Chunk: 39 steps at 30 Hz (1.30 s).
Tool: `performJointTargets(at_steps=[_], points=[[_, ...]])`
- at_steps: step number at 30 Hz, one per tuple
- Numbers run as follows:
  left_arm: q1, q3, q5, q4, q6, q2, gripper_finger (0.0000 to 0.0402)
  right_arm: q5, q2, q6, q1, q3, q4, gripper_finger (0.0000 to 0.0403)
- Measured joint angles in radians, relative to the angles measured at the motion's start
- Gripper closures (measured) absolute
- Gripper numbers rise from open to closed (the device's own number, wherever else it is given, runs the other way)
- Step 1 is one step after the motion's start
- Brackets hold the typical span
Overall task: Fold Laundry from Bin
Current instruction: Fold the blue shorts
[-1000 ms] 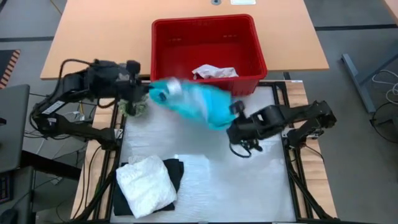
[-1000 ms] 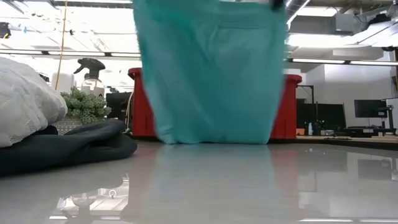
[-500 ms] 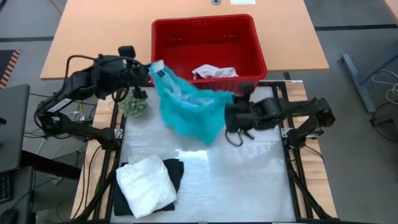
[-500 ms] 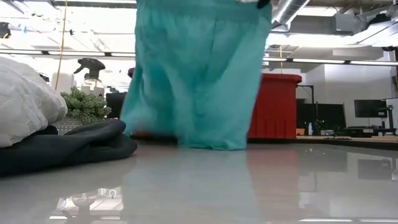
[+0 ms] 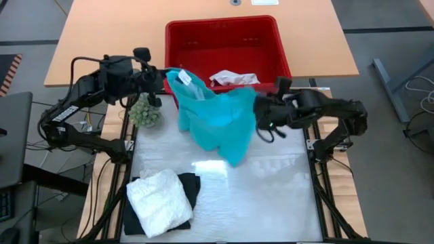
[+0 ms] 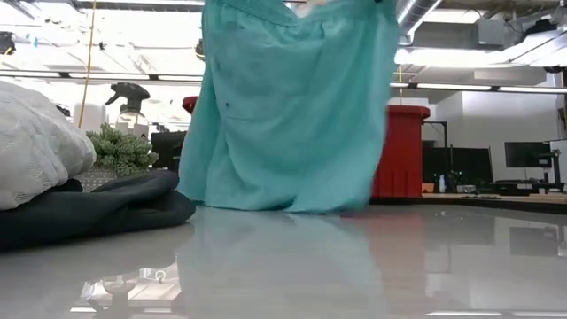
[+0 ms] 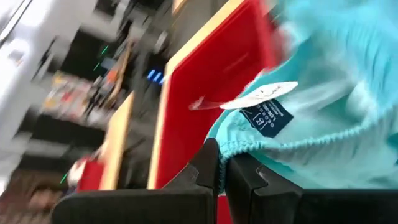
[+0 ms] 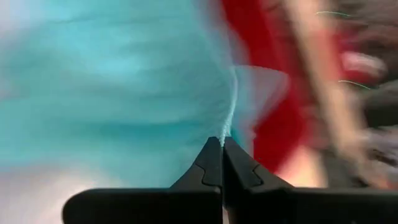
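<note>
Progress, L to R in the high view: lower left of frame, a white lacy garment (image 5: 160,202) sat folded on top of a folded black garment (image 5: 189,188), so two pcs looked done. Centre, the teal garment (image 5: 215,122) hung between my grippers, not yet laid flat or folded. Upper centre, the red bin (image 5: 178,42) had one white pc (image 5: 232,78) left inside.

My left gripper (image 5: 165,80), left of centre, was clamped shut on the teal waistband by its label (image 7: 266,106). My right gripper (image 5: 258,115), right of centre, was pinched shut on the opposite edge.

Vs. 1 s earlier: the teal pc had been stretched slantwise between the grippers; now it had swung round and hung fuller, hem brushing the table (image 5: 271,196). Right gripper had moved up toward the bin. Stack and plant (image 5: 144,112) unchanged.
</note>
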Motion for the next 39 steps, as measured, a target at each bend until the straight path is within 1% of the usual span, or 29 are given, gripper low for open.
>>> performJointTargets(at_steps=[1, 2, 3, 5, 8, 10, 13, 15, 18, 19, 22, 23, 25, 27, 30, 32, 34, 37, 39], points=[[0.0, 0.0, 0.04, 0.0, 0.002, 0.003, 0.0401, -0.116, 0.0, -0.051, -0.008, 0.013, -0.005, 0.0384], [-0.001, 0.0, 0.082, 0.0, 0.003, 0.005, 0.0401, -0.202, 0.0, -0.089, -0.016, 0.027, -0.006, 0.0384], [-0.001, 0.0, 0.12, -0.001, 0.002, 0.006, 0.0401, -0.197, -0.002, -0.091, -0.013, 0.036, -0.002, 0.0384], [-0.001, 0.0, 0.157, -0.004, 0.004, 0.007, 0.0401, -0.068, -0.002, -0.019, -0.005, 0.051, -0.003, 0.0384], [-0.001, 0.0, 0.162, -0.002, 0.046, 0.006, 0.0401, -0.033, -0.014, -0.113, -0.015, 0.057, -0.005, 0.0384], [-0.001, 0.0, 0.159, 0.001, 0.107, 0.011, 0.0401, 0.06, -0.017, -0.116, -0.019, 0.058, 0.011, 0.0384], [-0.002, 0.0, 0.119, 0.053, 0.185, 0.019, 0.0401, 0.22, -0.017, -0.086, -0.022, 0.086, 0.013, 0.0384], [-0.002, 0.0, 0.073, 0.124, 0.192, 0.02, 0.0402, 0.309, -0.016, -0.087, -0.008, 0.1, 0.034, 0.0384], [-0.001, 0.0, 0.034, 0.216, 0.168, 0.021, 0.0401, 0.357, -0.017, -0.144, 0.016, 0.104, 0.064, 0.0384], [-0.001, 0.0, 0.046, 0.227, 0.157, 0.018, 0.0402, 0.362, -0.017, -0.153, 0.026, 0.103, 0.062, 0.0384], [-0.001, 0.0, 0.15, 0.183, 0.136, 0.003, 0.0402, 0.354, -0.016, -0.14, 0.064, 0.103, 0.06, 0.0384], [-0.005, 0.001, 0.182, 0.145, 0.122, -0.001, 0.0402, 0.322, -0.017, -0.137, 0.083, 0.103, 0.059, 0.0384], [-0.02, 0.0, 0.237, 0.028, 0.056, -0.003, 0.0402, 0.204, -0.017, -0.112, 0.131, 0.099, 0.058, 0.0384], [-0.038, -0.03, 0.295, -0.068, -0.036, 0.0, 0.0402, 0.045, -0.017, -0.008, 0.183, 0.084, 0.053, 0.0384], [-0.079, -0.105, 0.42, -0.199, -0.162, 0.004, 0.0402, -0.249, -0.015, 0.228, 0.244, 0.037, 0.057, 0.0384], [-0.116, -0.178, 0.503, -0.219, -0.229, 0.003, 0.0402, -0.383, -0.014, 0.402, 0.281, -0.019, 0.068, 0.0384], [-0.156, -0.267, 0.55, -0.217, -0.279, 0.003, 0.0402, -0.477, -0.015, 0.531, 0.324, -0.096, 0.101, 0.0384], [-0.212, -0.398, 0.568, -0.176, -0.307, 0.005, 0.0402, -0.586, -0.015, 0.602, 0.371, -0.23, 0.196, 0.0384], [-0.245, -0.481, 0.562, -0.116, -0.309, 0.005, 0.0401, -0.636, -0.013, 0.624, 0.392, -0.327, 0.279, 0.0384]])
